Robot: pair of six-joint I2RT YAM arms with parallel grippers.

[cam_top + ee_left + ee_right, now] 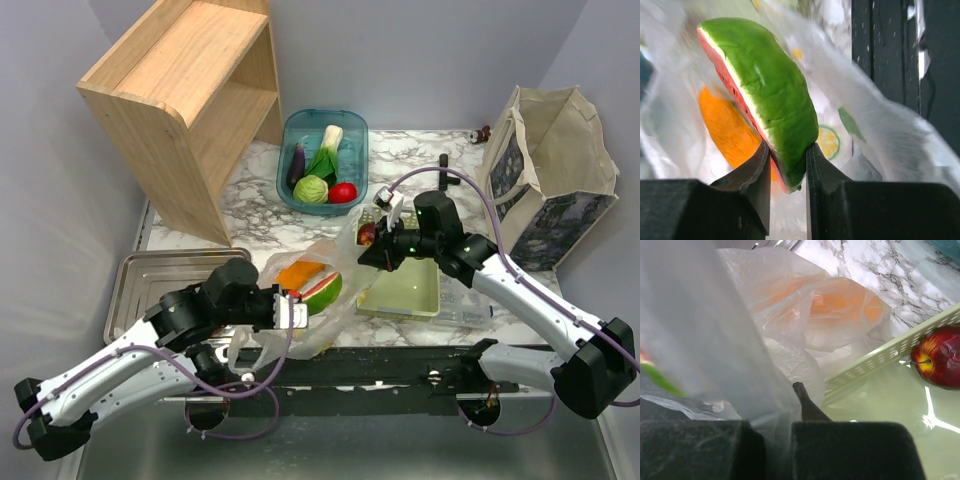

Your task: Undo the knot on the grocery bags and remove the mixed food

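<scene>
- The left claw (787, 150) is clamped on the near tip of the wedge (770, 90), with one finger on the red flesh and the other on the green rind.
- The wedge's long axis runs straight out from the claw, in line with the fingers. Nearly all of its length lies beyond the grip.
- From above, the wedge sits at the open mouth of the bag (330, 250), at the near middle of the counter (255, 175). It points away from the left arm, toward the right and back.
- An orange item (727, 125) lies in the bag just behind the wedge. Through the film I cannot tell what it is.
- The right claw (378, 258) is pinched together on a fold of the bag's far right edge and holds that side up.
- The green tray (410, 295) lies just right of the bag, with an apple (940, 362) at its back corner. The wedge probably goes there, which would mean pulling it out along its own axis and then carrying it rightward across the bag.
- The left arm is the nearer one and already has the wedge. Being gripped at one tip, the wedge may swing.
- The teal basket (292, 125) at the back holds other food.
- No writing or brand can be read. The only marking is a lemon-slice print (829, 141) on the bag.
</scene>
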